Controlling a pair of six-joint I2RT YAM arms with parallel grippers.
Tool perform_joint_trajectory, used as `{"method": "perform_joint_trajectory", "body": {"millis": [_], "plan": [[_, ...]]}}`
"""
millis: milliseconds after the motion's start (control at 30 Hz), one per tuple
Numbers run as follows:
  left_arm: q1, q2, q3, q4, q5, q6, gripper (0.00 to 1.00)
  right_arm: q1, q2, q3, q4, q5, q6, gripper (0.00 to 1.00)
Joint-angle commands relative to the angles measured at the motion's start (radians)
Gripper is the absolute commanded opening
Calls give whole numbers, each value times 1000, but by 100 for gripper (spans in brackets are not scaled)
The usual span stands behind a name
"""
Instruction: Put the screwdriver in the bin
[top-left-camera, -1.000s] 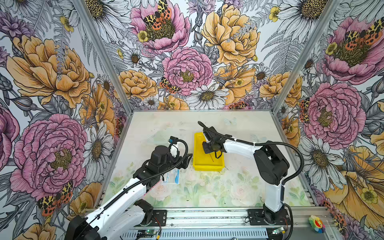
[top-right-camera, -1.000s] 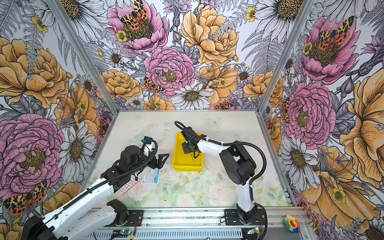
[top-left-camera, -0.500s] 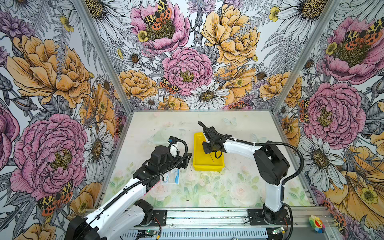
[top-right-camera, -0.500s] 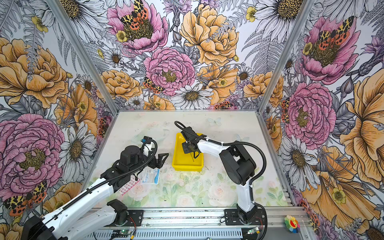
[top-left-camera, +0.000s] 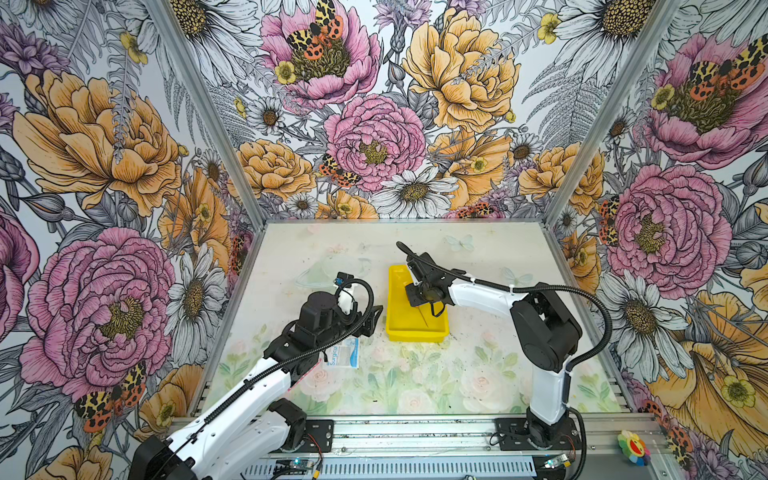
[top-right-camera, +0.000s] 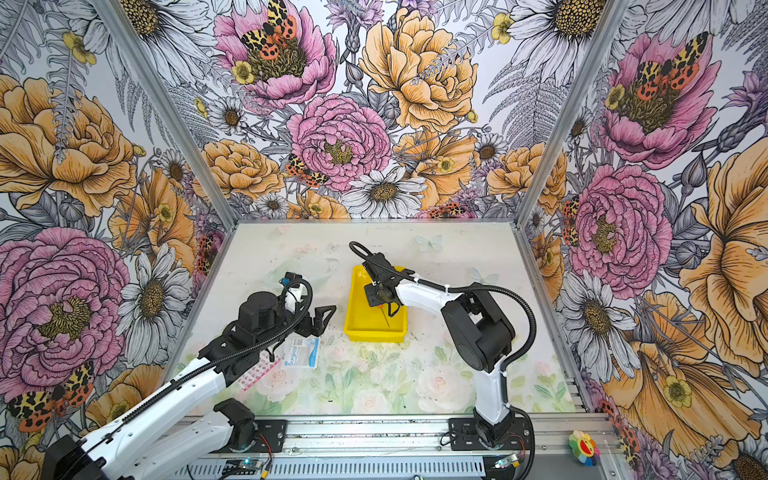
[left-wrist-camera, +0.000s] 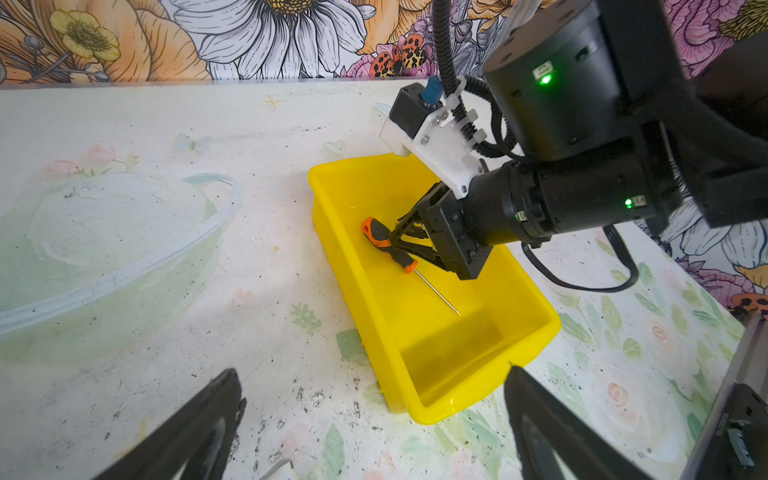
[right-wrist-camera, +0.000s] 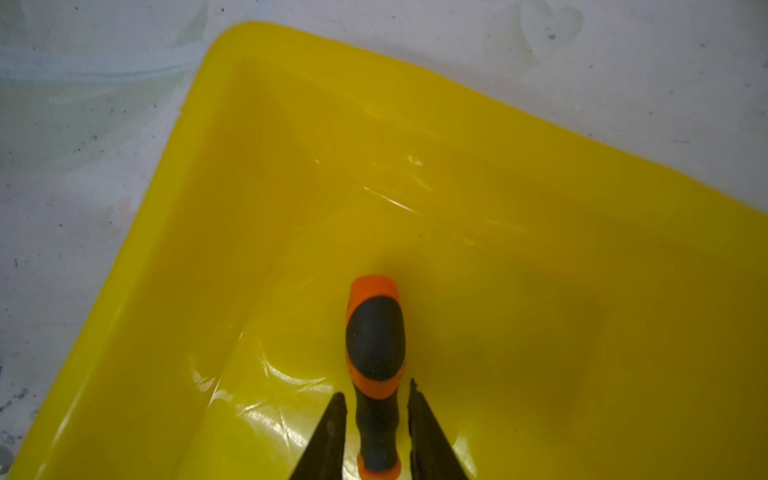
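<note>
Since the earlier frames almost nothing shifts in the top views: both arms and the bin (top-left-camera: 417, 331) keep their places on the desk (top-left-camera: 478, 374), the right end effector (right-wrist-camera: 376, 388) low inside the bin. Its jaws stand slightly parted, a sliver of yellow on each side of the screwdriver (right-wrist-camera: 374, 336), which lies inside the bin, so the step in hand looks like the release; the left end effector (top-right-camera: 323, 319) waits wide open and empty beside the bin. The next move likely calls for opening wider and lifting straight up, so the fingers do not drag the handle out.
</note>
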Motion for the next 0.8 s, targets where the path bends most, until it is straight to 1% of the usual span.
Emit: {"method": "perform_joint_trajectory", "body": {"millis": [0, 133, 167, 300, 333, 400, 500, 600, 633, 767], "plan": [[-9, -12, -4, -7, -24, -7, 99, -4, -56, -15, 25, 31, -9, 33], [-10, -13, -4, -7, -23, -9, 99, -1, -94, -20, 23, 45, -14, 41], [-12, -14, -4, -10, -24, -11, 99, 1, -108, -22, 23, 50, -18, 45], [-12, -23, 0, -23, -45, -11, 99, 3, -199, -49, 24, 83, -31, 66], [-12, -25, 3, -33, -59, -11, 99, 3, -229, -62, 23, 96, -33, 75], [-11, -30, 11, -55, -92, -11, 99, 3, -291, -94, 24, 122, -44, 99], [-8, -46, 16, -85, -165, -8, 99, 4, -401, -146, 24, 171, -88, 99], [-1, -85, 10, -114, -323, -33, 99, 0, -519, -209, 26, 202, -150, 100], [7, -104, 3, -116, -358, -42, 99, -5, -560, -235, 27, 207, -171, 99], [44, -180, -32, -100, -429, -40, 99, -45, -715, -356, 45, 270, -201, 100]]}}
